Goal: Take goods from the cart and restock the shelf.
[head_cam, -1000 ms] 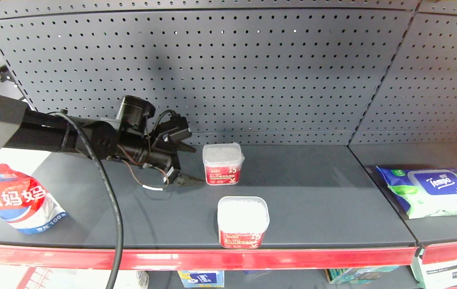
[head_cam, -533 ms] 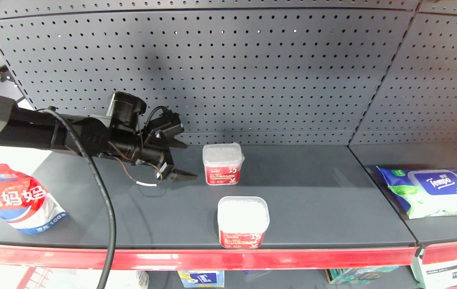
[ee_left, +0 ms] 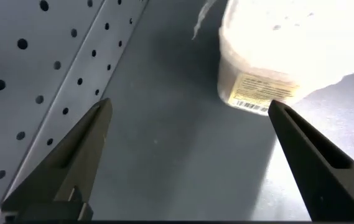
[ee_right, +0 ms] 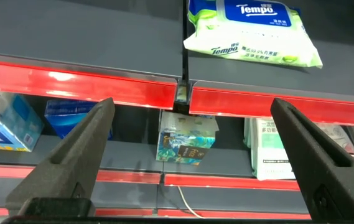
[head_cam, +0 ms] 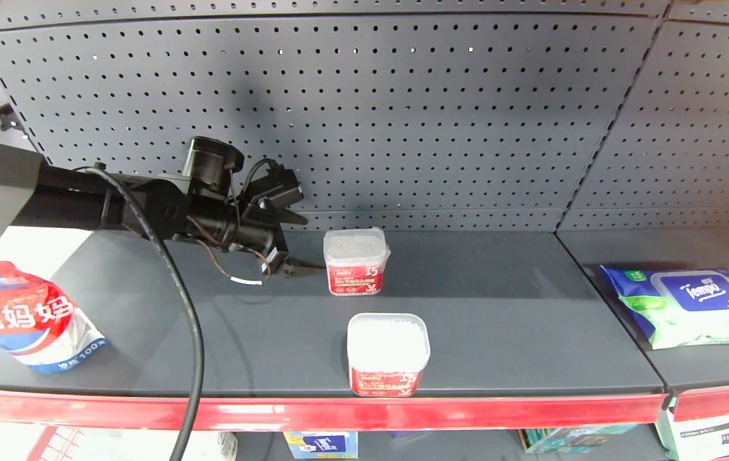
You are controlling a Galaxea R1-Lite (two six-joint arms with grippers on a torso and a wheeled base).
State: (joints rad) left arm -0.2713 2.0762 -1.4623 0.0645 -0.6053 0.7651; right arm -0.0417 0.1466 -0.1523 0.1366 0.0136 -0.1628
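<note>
The left pincer (head_cam: 315, 244) is hanging released and empty over the shelf (head_cam: 498, 320), with its jaws spread wide. The back tub (head_cam: 356, 259) is standing just ahead of the tips and is not between them. One tip is coming very close to the tub's side, and I cannot tell whether it is touching. The front tub (head_cam: 388, 352) is standing beyond the near jaw, toward the shelf's red edge. It seems two tubs are already restocked, and more goods are probably waiting in the cart. The back tub is standing upright with its lid up and its label facing the shelf front. Its longer side is running along the shelf, in line with the pincer's reach. The right pincer (ee_right: 192, 106) is also hanging open and empty, facing the shelf edge below the wipes pack (ee_right: 251, 28).
</note>
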